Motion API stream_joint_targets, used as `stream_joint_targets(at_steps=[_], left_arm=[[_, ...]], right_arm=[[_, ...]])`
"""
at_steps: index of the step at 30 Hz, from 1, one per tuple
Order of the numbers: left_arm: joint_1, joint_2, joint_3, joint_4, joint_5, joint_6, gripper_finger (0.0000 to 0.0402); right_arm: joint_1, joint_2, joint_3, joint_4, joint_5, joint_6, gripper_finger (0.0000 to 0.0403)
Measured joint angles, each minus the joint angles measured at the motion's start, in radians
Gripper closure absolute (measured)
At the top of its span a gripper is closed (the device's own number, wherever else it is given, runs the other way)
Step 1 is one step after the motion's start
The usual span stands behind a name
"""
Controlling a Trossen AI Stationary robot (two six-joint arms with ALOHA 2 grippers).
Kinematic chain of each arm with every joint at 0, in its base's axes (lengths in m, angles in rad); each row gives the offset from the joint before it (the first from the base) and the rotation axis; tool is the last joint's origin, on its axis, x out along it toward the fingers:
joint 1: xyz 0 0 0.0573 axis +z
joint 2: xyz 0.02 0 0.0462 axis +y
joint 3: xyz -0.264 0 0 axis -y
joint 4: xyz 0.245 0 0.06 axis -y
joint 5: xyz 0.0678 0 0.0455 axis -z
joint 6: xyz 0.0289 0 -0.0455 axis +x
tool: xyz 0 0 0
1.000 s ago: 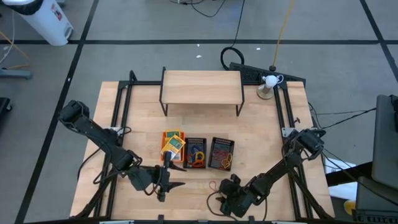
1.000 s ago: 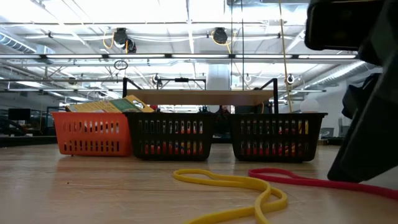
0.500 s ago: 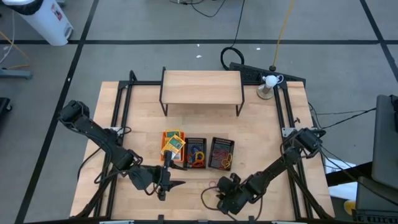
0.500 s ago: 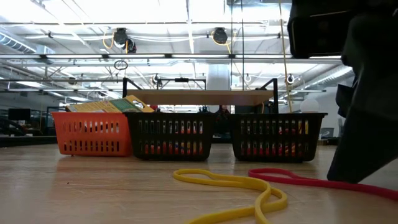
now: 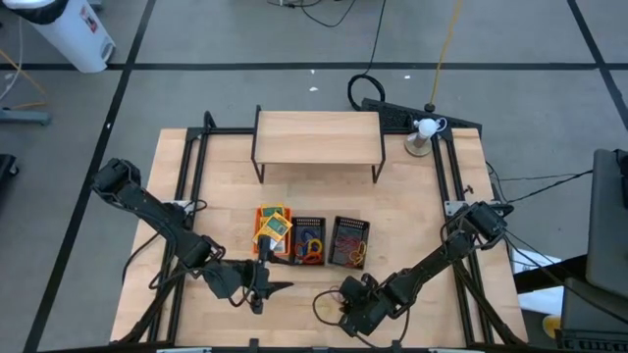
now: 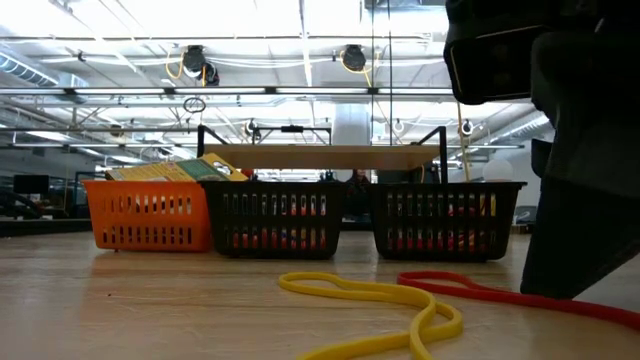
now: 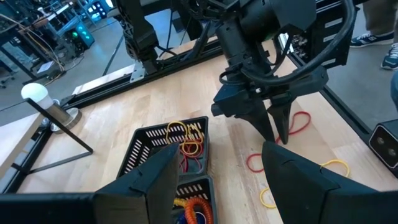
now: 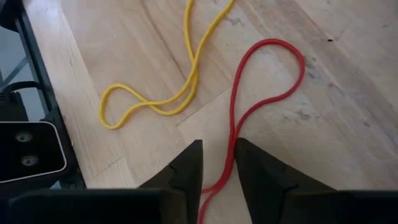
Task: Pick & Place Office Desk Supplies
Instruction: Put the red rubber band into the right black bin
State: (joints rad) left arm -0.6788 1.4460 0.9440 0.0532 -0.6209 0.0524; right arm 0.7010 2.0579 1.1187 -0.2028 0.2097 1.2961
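Step in hand, as I judge it: pickup of a loose rubber band off the near part of the table. Right gripper (image 8: 217, 171) is down at the table surface, its fingers drawn narrow with the red rubber band (image 8: 249, 106) running between the tips; the right wrist view shows the strand in the slot, but whether it is truly pinched I cannot tell — there is a sliver of gap on either side. The yellow rubber band (image 8: 161, 93) lies just beside it, loose on the wood, apparently touching neither finger. Left gripper (image 7: 217, 180) waits near the front of the bins, fingers spread wide, holding nothing. Three mesh bins sit in a row at mid-table: orange bin (image 6: 150, 215) with the yellow-and-green packs (image 6: 175, 170) piled in it, then a middle black bin (image 6: 275, 218) and a right black bin (image 6: 445, 218), both already holding coloured bands. Behind them stands the wooden shelf (image 5: 318, 137). Next move, by my reading: finish the close on the red strand, lift straight up until the loop clears the table, carry it over to one of the black bins and release. Risk — a thin band may slip the tips or drag the yellow one along. Writing or brands: none legible anywhere; any print on the packs is too small to read.
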Motion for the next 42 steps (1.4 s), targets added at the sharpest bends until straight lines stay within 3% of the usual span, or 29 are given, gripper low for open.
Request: stream_joint_targets(at_steps=[6, 15, 22, 34, 38, 42], left_arm=[[0.0, 0.0, 0.0, 0.001, 0.0, -0.002, 0.0176], [0.0, 0.0, 0.0, -0.001, 0.0, -0.005, 0.0176], [0.0, 0.0, 0.0, -0.001, -0.009, -0.029, 0.0176], [0.0, 0.0, 0.0, -0.004, -0.009, -0.115, 0.0176], [0.0, 0.0, 0.0, -0.01, -0.008, -0.146, 0.0176], [0.0, 0.0, 0.0, -0.031, -0.008, -0.166, 0.0176]], right_arm=[[0.0, 0.0, 0.0, -0.017, -0.002, 0.009, 0.0394], [0.001, -0.048, -0.003, -0.027, 0.052, 0.008, 0.0402], [0.011, -0.179, 0.03, -0.094, 0.191, -0.15, 0.0402], [0.051, -0.423, 0.048, -0.059, 0.446, -0.476, 0.0402], [0.064, -0.444, 0.048, -0.059, 0.411, -0.449, 0.0402], [0.07, -0.4, 0.048, -0.056, 0.314, -0.315, 0.0403]])
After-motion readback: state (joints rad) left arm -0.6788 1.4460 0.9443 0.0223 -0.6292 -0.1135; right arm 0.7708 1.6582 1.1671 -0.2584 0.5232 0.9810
